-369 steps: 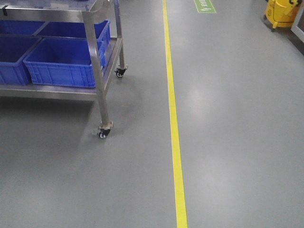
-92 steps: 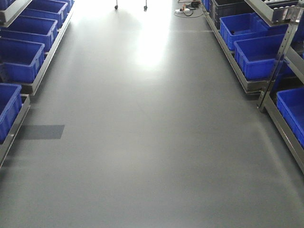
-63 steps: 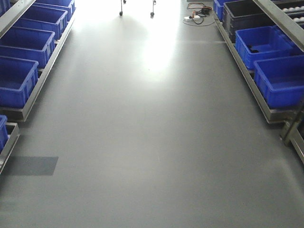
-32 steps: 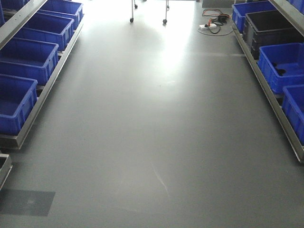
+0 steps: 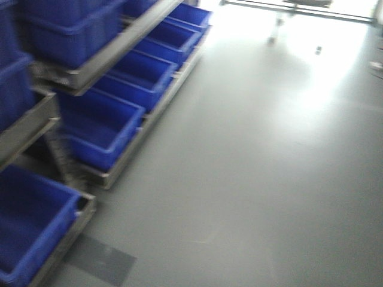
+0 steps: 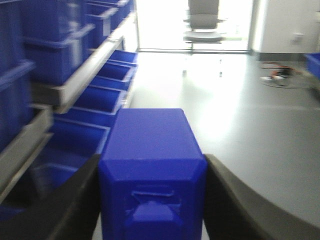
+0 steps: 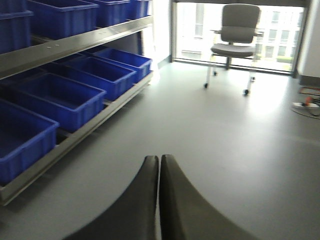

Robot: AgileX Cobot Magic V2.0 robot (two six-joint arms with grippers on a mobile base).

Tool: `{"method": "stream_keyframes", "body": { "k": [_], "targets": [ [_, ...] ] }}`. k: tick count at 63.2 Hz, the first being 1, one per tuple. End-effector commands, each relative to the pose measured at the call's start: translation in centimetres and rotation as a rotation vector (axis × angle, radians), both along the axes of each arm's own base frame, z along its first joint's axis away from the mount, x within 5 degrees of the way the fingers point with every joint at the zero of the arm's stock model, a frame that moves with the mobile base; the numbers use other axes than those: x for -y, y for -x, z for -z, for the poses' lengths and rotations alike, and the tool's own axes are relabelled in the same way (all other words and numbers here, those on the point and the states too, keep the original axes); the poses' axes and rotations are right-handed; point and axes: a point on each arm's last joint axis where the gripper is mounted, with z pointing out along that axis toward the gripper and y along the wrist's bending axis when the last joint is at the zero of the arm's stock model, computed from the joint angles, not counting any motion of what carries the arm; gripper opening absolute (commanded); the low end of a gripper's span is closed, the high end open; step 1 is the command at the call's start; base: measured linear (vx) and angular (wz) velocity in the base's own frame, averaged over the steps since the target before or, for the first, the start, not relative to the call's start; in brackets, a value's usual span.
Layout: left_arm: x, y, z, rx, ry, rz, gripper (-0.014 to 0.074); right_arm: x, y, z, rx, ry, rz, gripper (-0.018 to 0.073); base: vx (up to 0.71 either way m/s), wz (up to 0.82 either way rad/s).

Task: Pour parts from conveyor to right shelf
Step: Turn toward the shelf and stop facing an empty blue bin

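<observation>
1. Front view: blurred; a shelf (image 5: 114, 51) with blue bins (image 5: 99, 128) ran along the left of the grey floor (image 5: 269, 179); this was the only view of the dark patch (image 5: 102, 260) on the floor.
2. Left wrist view: only here did the block (image 6: 150, 135) show; it sat clamped in the left claw (image 6: 152, 200), a dark finger (image 6: 70, 205) touching each side; the shelf stood to its left, a chair (image 6: 202, 25) far ahead.
3. Right wrist view: sharper; the right claw (image 7: 159, 165) was pressed tight, tips touching, holding nothing; the shelf lay left, well apart.
</observation>
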Motion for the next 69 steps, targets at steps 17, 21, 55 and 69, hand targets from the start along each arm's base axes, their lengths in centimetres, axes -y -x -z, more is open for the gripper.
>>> {"method": "stream_keyframes", "body": {
  "k": [17,21,55,69],
  "targets": [
    [0.13,-0.01,-1.36,0.087,0.029,0.014,-0.0006,0.01,-0.04,-0.23,0.069,0.014,0.000,-0.0009,0.27,1.14],
    [0.13,-0.01,-1.36,0.087,0.029,0.014,-0.0006,0.01,-0.04,-0.23,0.069,0.014,0.000,-0.0009,0.23,1.09],
    [0.13,-0.01,-1.36,0.087,0.029,0.014,-0.0006,0.01,-0.04,-0.25,0.072,0.014,0.000,-0.0009,0.15,0.95],
    [0.13,-0.01,-1.36,0.087,0.029,0.013,-0.0006,0.01,-0.04,-0.25,0.072,0.014,0.000,-0.0009,0.04,0.83]
  ]
}}
